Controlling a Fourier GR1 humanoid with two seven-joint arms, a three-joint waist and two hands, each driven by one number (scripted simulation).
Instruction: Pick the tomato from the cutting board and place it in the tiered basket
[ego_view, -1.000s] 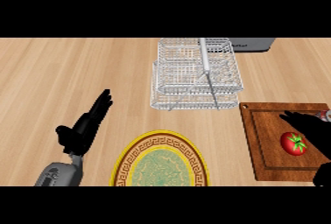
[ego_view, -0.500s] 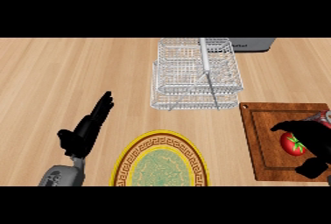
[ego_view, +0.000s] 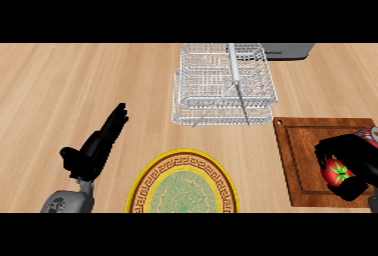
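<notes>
- Wooden counter (ego_view: 88, 75) runs under everything we see, pale and plain.
- At the left, our left hand (ego_view: 94, 147) rests with fingers straight and relaxed, holding nothing.
- Just right of it lies a yellow patterned plate (ego_view: 183, 184), and beyond that stands the white wire tiered basket (ego_view: 225, 85).
- At the right, on the cutting board (ego_view: 299, 150), our right hand (ego_view: 347, 157) curls round the tomato (ego_view: 337, 171).
- We judge the grasp is under way: we should wrap the tomato evenly before lifting, then raise it high enough to clear the basket's rim.

No readable text or labels.
</notes>
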